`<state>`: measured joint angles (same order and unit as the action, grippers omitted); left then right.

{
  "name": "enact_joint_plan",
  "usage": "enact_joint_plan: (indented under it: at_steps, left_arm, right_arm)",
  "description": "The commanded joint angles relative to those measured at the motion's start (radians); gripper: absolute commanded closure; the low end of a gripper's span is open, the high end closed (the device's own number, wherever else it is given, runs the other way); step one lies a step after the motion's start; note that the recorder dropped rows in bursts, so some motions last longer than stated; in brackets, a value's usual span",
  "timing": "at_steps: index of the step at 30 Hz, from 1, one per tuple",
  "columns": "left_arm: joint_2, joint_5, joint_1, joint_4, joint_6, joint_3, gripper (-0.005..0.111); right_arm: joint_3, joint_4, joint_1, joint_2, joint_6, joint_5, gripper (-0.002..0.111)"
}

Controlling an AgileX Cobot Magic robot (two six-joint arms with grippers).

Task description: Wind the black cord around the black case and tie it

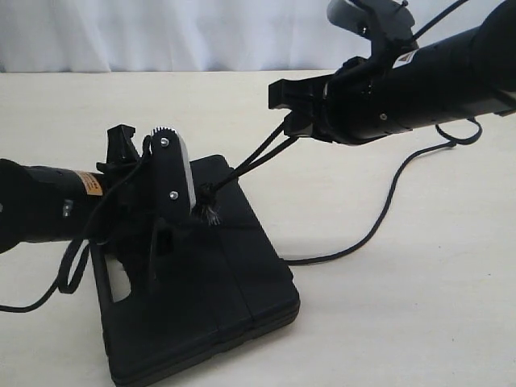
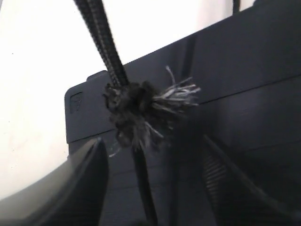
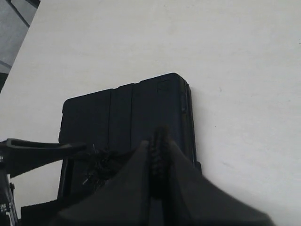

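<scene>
**Black case** [image 1: 218,306]: lies flat on the pale table [image 1: 403,330], lower centre-left of the exterior view. Its handle slot faces the frame's left edge.

**Black cord** [image 1: 258,157]: two strands run taut from upper centre down-left to a frayed knot [image 2: 141,110], which sits over the case lid near the middle of the frame. The remainder trails loose over the table toward the right edge.

**Right gripper** [image 3: 157,141]: clenched on the black cord, with the strands pinched between its fingers. It is held in the air up and right of the case.

**Left gripper** [image 2: 150,146]: released, jaws partly open over the case. The knot sits just ahead of the gap, and one strand passes down between the jaws.
</scene>
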<state>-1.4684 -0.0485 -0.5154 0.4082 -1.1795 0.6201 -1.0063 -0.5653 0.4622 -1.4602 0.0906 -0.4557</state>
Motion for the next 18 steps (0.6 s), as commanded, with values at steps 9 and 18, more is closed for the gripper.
enact_joint_plan:
  at_steps: [9,18]
  left_arm:
    - [-0.011,0.068,-0.008,0.095,0.058,0.012,0.067]
    - [-0.043,0.087,-0.021,0.101,0.088,0.023,0.069]
  right_arm:
    - [-0.005,0.003,-0.007,0.013,0.061,-0.019,0.104]
    - [-0.005,0.003,-0.007,0.013,0.097,-0.024,0.104]
